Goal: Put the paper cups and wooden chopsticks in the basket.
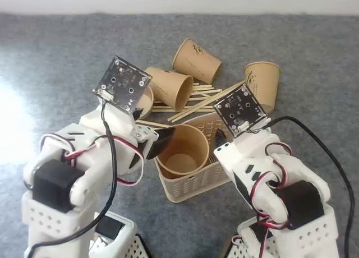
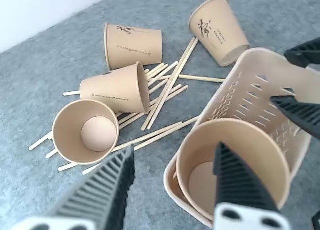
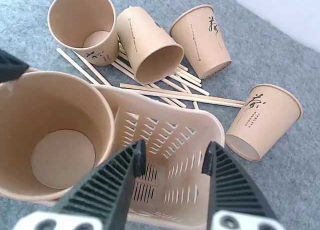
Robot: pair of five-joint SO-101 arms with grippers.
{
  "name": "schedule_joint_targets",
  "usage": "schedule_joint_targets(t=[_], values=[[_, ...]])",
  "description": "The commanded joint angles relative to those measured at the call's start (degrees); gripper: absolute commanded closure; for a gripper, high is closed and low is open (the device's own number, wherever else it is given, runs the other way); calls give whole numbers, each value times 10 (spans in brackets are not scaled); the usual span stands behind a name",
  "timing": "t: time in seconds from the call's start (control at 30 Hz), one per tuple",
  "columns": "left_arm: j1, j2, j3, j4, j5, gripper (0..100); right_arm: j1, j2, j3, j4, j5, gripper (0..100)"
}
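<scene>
A paper cup (image 1: pixel 182 150) (image 2: pixel 235 160) (image 3: pixel 55 135) stands upright in one end of the beige basket (image 1: pixel 185 193) (image 2: pixel 250 85) (image 3: pixel 165 97). My left gripper (image 1: pixel 162 141) (image 2: pixel 176 151) is open, with one finger outside that cup's rim and one over its mouth. My right gripper (image 1: pixel 219 139) (image 3: pixel 172 154) hangs open over the basket's other end. Behind the basket lie several more paper cups: one upright (image 2: pixel 85 132) (image 3: pixel 82 25) and three on their sides (image 1: pixel 171 87) (image 1: pixel 196 60). Wooden chopsticks (image 1: pixel 196 101) (image 2: pixel 165 95) (image 3: pixel 185 97) are scattered among them.
Grey carpet (image 1: pixel 67 56) covers the table, with open room to the left and far back. A white wall (image 1: pixel 179 0) runs along the far edge. Parts of two white slotted objects (image 1: pixel 123 241) stand by the arm bases at the front.
</scene>
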Motion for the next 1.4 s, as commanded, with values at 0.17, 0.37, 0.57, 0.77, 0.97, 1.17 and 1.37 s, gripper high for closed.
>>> schedule_joint_targets(t=[0.17,0.37,0.57,0.77,0.97,1.17,1.37], values=[[-134,-5,-9,-32,0,739,63,0,-3,-13,7,801],[-289,-5,144,-114,-15,738,160,43,2,-61,11,801],[-353,-5,340,-280,-61,739,163,114,-14,-66,33,801],[-369,-5,424,-358,-78,739,163,170,-27,-68,33,802],[-369,-5,493,-408,-76,739,163,182,-28,-68,35,998],[-369,-5,574,-484,-44,739,193,182,-35,-58,34,992],[-369,-4,617,-527,-36,739,289,172,-129,-42,31,993]])
